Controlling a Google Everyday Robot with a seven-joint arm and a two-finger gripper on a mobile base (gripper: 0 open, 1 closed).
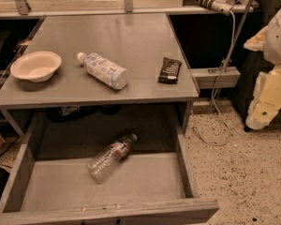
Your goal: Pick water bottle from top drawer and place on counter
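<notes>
The water bottle (110, 156), clear and ribbed with a narrow red-and-white label band, lies on its side in the open top drawer (61, 186), cap pointing to the back right. The drawer is pulled out below the grey counter (131, 36). My gripper (263, 108), pale cream and white, hangs at the far right edge of the view, over the speckled floor. It is to the right of the drawer and counter and well apart from the bottle.
On the counter lie a white bowl (36, 65) at the left, a bottle with a large white-blue label (104, 70) on its side in the middle, and a dark snack packet (169, 70) at the right. A cable (223, 69) hangs right of the counter.
</notes>
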